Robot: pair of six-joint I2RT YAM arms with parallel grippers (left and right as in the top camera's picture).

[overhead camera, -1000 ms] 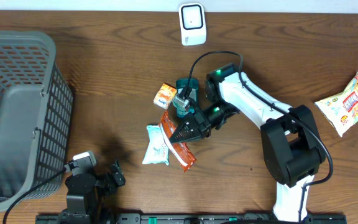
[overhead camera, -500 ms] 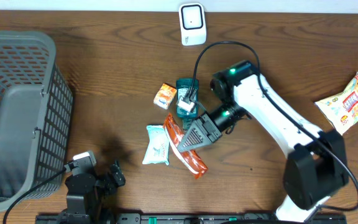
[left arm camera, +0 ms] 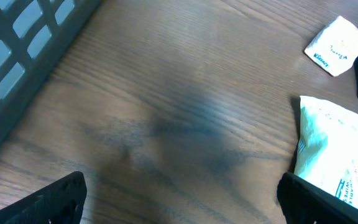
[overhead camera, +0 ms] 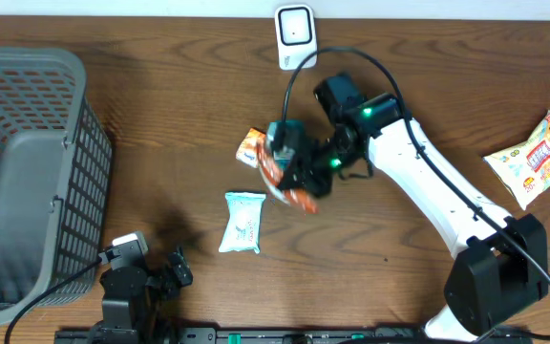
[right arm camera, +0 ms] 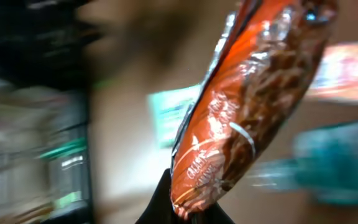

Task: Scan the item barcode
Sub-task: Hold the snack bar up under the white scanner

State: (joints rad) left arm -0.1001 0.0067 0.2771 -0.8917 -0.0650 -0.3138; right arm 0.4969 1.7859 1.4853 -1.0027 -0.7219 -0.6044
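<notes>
Right jaws: together, clamped on one end of the glossy orange-red snack packet point(overhead camera: 301, 199). The right wrist view is blurred, but the packet rises from the grip at a slant.
Left jaws: wide apart, nothing btw. them. The dark fingertips point(left arm camera: 50, 200) show at the bottom corners of the left wrist view, over bare wood.
Packet position: middle of the dark brown wooden desk point(overhead camera: 160, 143), just beside a teal object point(overhead camera: 285, 134) and a small orange-and-white box point(overhead camera: 252, 145). If it touches the desk, I cannot tell.
Scanner: the white rounded barcode scanner point(overhead camera: 295, 36) stands at the far edge of the desk, apart from the packet.
Right arm: the white arm point(overhead camera: 428, 182) reaches in from the near right side.
Left arm: the black arm point(overhead camera: 132, 287) sits low at the near left corner.
Other items: a white and pale blue soft pack point(overhead camera: 242, 222) lies flat nearer than the packet. A yellow-and-white snack bag point(overhead camera: 540, 158) lies at the right edge. A grey plastic mesh basket point(overhead camera: 74, 172) stands at the left.
</notes>
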